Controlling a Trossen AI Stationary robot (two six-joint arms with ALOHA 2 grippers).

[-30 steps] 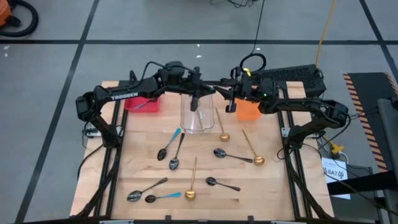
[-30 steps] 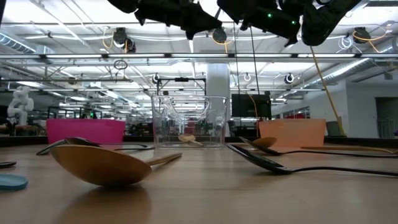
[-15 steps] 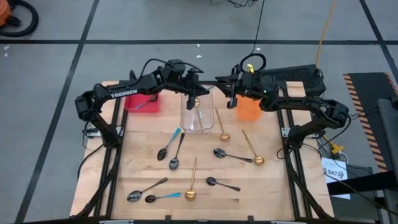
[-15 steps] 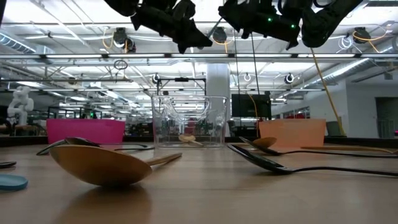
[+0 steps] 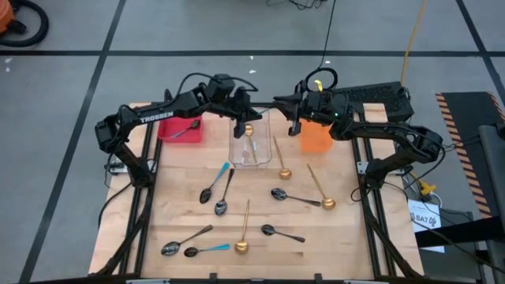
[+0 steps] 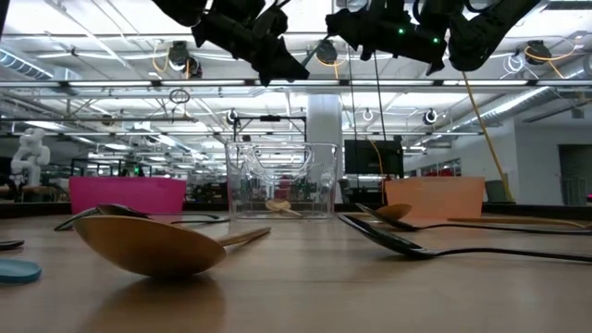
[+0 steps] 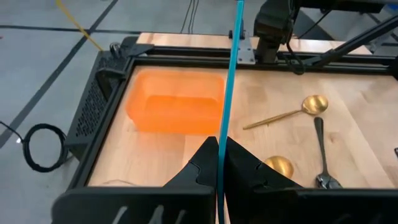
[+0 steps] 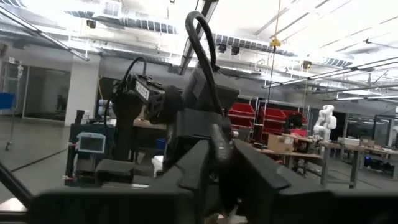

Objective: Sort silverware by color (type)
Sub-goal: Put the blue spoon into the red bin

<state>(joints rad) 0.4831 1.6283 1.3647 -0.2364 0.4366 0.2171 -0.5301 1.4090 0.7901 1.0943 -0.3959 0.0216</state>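
My left gripper [image 7: 219, 163] is clamped on a blue-handled spoon [image 7: 229, 87], handle running straight out from the fingers, above the clear container [image 5: 251, 146]. The orange bin [image 7: 176, 109] lies ahead, nearer my right gripper [image 5: 293, 126]; its fingers I cannot tell

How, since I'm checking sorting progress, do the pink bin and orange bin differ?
The pink bin sits back left on the table, the orange bin back right. The pink bin holds a spoon; the orange bin shows none. Both are small open bins.
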